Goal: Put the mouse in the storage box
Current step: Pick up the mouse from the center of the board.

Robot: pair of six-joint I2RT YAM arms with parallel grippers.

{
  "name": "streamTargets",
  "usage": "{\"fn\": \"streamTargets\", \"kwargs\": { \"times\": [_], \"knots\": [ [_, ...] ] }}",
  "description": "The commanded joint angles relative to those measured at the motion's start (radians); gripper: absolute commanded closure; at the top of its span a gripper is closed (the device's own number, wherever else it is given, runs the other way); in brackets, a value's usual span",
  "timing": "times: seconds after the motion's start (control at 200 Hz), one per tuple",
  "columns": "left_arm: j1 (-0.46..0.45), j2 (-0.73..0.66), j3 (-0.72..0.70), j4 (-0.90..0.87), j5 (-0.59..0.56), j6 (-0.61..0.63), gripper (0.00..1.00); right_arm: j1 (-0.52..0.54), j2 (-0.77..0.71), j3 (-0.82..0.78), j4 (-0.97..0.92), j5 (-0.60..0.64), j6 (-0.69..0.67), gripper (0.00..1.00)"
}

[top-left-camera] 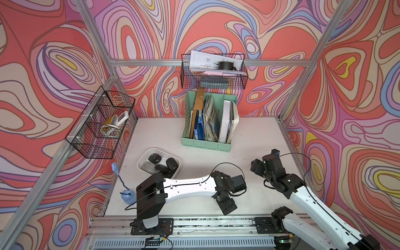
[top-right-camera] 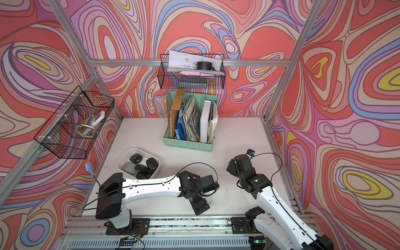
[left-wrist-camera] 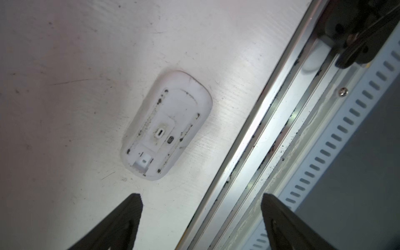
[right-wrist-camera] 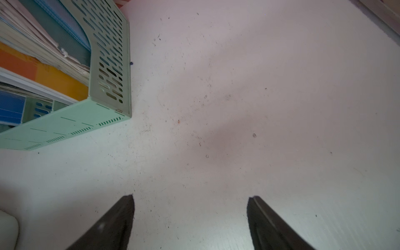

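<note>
Left claw stood open near the upturned mouse, right claw likewise open; an off-centre pinch might squirt the mouse away.

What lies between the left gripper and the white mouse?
Only bare tabletop, in the left wrist view; the open left gripper hangs apart from the upturned mouse.

White mouse lies underside-up on table.
</note>
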Motion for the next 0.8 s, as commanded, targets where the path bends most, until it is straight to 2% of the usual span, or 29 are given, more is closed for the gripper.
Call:
{"fn": "streamTargets", "kwargs": {
  "times": [0.0,0.215,0.305,0.406,0.651,0.791],
  "knots": [
    [-0.02,0.053,0.032,0.002,-0.086,0.114,0.08,-0.008,0.0,-0.006,0.015,-0.003,-0.007,0.16],
    [-0.027,0.086,0.003,0.101,-0.214,0.159,0.13,-0.011,-0.024,-0.008,0.01,0.003,-0.004,0.16],
    [-0.026,0.112,0.0,0.121,-0.234,0.168,0.19,-0.011,-0.033,-0.003,0.01,0.006,-0.008,0.16],
    [-0.026,0.153,0.001,0.13,-0.225,0.175,0.27,-0.011,-0.032,0.006,0.006,0.011,-0.015,0.16],
    [-0.024,0.188,-0.021,0.15,-0.207,0.182,0.31,-0.012,-0.015,0.008,0.009,0.009,-0.015,0.16],
    [-0.011,0.214,-0.033,0.155,-0.219,0.172,0.39,-0.012,-0.015,0.006,0.015,0.001,-0.007,0.16]
  ]
}}
